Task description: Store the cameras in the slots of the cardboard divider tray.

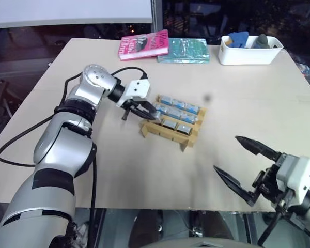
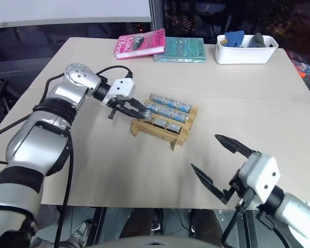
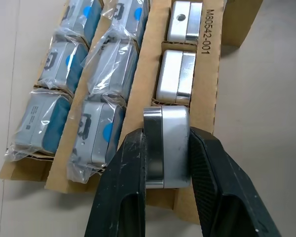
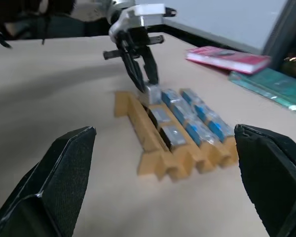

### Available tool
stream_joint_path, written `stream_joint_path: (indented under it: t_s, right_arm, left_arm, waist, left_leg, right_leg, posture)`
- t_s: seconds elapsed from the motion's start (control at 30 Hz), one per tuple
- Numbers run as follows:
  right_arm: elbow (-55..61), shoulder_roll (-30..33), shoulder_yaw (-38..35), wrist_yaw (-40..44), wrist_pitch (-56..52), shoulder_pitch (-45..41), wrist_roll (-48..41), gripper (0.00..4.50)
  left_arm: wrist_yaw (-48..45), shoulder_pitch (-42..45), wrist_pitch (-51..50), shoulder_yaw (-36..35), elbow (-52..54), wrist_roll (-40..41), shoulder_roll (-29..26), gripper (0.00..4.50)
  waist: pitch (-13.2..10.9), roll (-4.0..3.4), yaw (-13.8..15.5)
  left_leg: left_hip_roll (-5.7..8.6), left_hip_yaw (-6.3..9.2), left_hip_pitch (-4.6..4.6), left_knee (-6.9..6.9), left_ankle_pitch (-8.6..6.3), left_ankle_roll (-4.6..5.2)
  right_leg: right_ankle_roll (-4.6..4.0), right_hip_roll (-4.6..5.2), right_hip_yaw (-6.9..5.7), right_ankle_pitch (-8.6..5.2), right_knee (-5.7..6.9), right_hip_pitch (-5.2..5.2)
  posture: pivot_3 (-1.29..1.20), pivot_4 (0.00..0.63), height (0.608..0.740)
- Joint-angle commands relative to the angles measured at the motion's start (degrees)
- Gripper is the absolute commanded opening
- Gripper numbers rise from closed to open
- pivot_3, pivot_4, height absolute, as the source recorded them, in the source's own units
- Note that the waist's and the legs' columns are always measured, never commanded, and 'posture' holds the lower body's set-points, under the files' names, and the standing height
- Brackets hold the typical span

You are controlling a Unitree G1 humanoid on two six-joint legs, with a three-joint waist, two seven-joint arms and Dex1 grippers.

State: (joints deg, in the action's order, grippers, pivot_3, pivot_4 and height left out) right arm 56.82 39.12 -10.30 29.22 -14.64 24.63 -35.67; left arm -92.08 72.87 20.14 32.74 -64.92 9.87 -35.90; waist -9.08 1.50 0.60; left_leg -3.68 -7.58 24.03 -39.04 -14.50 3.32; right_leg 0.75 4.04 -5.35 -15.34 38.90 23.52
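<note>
One bare silver camera (image 3: 166, 146) sits pinched between the two black fingers (image 3: 122, 192) of your left gripper (image 1: 143, 110), held at the left end of the cardboard divider tray (image 1: 171, 135), right over the last slot of the row closest to you. In the left wrist view you see its lower edge at the slot's mouth; whether it touches the cardboard you cannot tell. Two more bare silver cameras (image 3: 175, 76) already stand in that same row, side by side to the right of the held one. Six cameras wrapped in clear plastic with blue faces (image 3: 103, 66) fill the two rows farther from you, three to a row.

The tray lies at an angle near the middle of the tan table (image 1: 119, 181), its long side running from far-left to near-right.

Your right gripper (image 1: 244, 164) hovers above the near-right part of the table, well apart from the tray, with its jaws spread wide and nothing between them.

Along the far edge you have a pink book (image 1: 143, 45), a green packet (image 1: 184, 50) just beside it, and a white tub (image 1: 248, 53) holding blue and grey items at the far right.
</note>
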Motion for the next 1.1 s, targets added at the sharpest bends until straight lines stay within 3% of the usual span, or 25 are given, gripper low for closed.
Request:
stream_joint_path:
  t_s: [0.03, 0.33, 0.77, 0.83, 0.93, 1.0, 1.1]
  right_arm:
    - [-3.76, 0.71, -0.97, 0.45, -3.14, -6.50, -4.93, 4.48]
    - [-9.97, 2.50, -2.55, 5.54, -6.15, -16.95, -11.64, 4.48]
    - [-8.02, 0.64, -1.72, 4.92, -6.05, -15.32, -9.11, 4.48]
    - [-7.82, 0.39, -1.72, 4.80, -6.02, -15.00, -8.94, 4.50]
    - [-7.35, -0.12, -1.33, 4.58, -6.04, -14.35, -8.56, 4.50]
    - [-6.77, -0.58, -0.88, 4.35, -6.11, -13.64, -8.31, 4.50]
    - [-6.70, -1.39, -0.38, 4.05, -5.90, -12.70, -7.58, 4.50]
  left_arm:
    - [-0.42, 1.37, 0.63, -1.28, -1.17, -1.21, -0.50, 0.68]
    - [-0.42, 1.90, 1.23, -2.98, -2.10, -3.40, -0.15, 0.68]
    - [-0.42, 4.45, 3.10, -2.77, -4.62, -8.72, 1.01, 0.68]
    - [-0.42, 4.90, 2.74, -3.06, -4.53, -8.40, 1.50, 1.73]
    - [-0.42, 5.15, 3.05, -5.77, -3.98, -6.94, 2.44, 2.95]
    - [-0.42, 4.84, -2.59, -5.72, -0.04, -0.60, 1.50, 3.78]
    - [-0.42, 4.10, -14.69, -8.88, 6.79, 8.11, -0.75, 3.78]
  waist:
    - [0.00, 0.03, -0.06]
    - [-0.01, 0.03, -0.01]
    - [0.00, 0.03, 0.01]
    - [-0.01, 0.03, 0.00]
    - [-0.01, 0.03, 0.08]
    - [-0.01, 0.04, 0.14]
    - [-0.01, 0.04, 0.11]
  left_leg:
    - [0.03, 0.01, 0.00, -0.02, 0.00, 0.00]
    - [0.06, 0.03, 0.03, -0.07, 0.01, -0.02]
    - [0.04, 0.04, 0.02, -0.19, 0.00, 0.02]
    - [0.04, 0.03, 0.02, -0.20, -0.01, 0.04]
    - [0.03, 0.06, 0.07, -0.20, -0.02, 0.03]
    - [0.02, 0.11, 0.18, -0.20, 0.01, -0.01]
    - [-0.05, 0.32, 0.60, -0.35, 0.02, -0.03]
  right_leg:
    - [0.00, -0.01, -0.01, 0.00, 0.00, 0.00]
    - [0.00, -0.01, -0.07, 0.02, 0.03, 0.00]
    - [0.01, -0.01, -0.13, 0.02, 0.14, -0.01]
    - [0.01, -0.01, -0.12, 0.02, 0.14, -0.01]
    - [0.01, 0.00, -0.11, 0.02, 0.11, 0.01]
    - [0.01, 0.01, -0.11, 0.03, 0.08, 0.06]
    - [0.01, 0.02, -0.21, 0.04, 0.05, 0.29]
  posture:
    - [0.00, 0.150, 0.740]
    - [0.00, 0.150, 0.740]
    - [0.00, 0.150, 0.740]
    - [0.00, 0.150, 0.740]
    - [0.00, 0.150, 0.740]
    - [0.00, 0.150, 0.740]
    - [0.00, 0.150, 0.740]
